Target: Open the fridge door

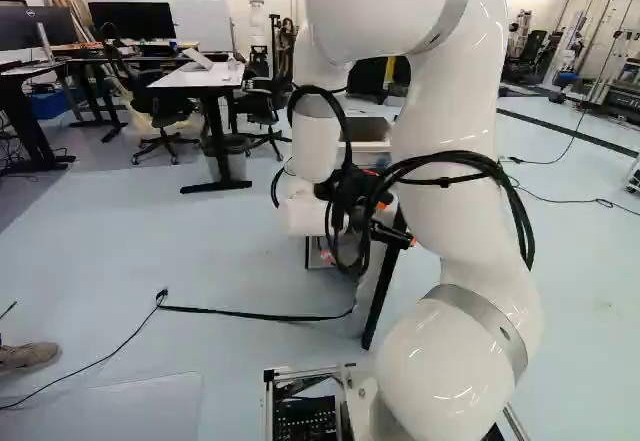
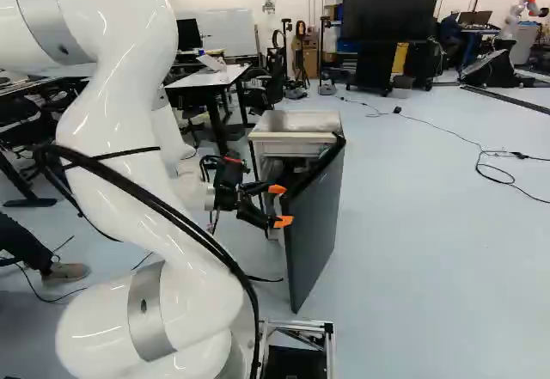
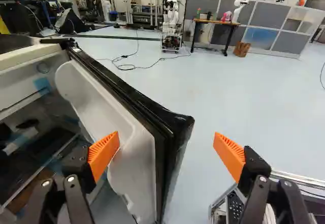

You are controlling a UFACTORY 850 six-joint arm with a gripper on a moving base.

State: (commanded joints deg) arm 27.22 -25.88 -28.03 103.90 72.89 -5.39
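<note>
End effector (image 3: 166, 145): fingers spread, nothing gripped; centre of the right base view.
Door (image 2: 316, 229): ajar and upright, just right of centre there, its free edge between my fingers.
Straddle: one finger on the inner side, the other on the outer; contact I can't tell.
Fridge (image 2: 297, 124): beyond the edge, upper middle there.
Next push: I'd press the inner face toward that view's right, swinging wider.
</note>
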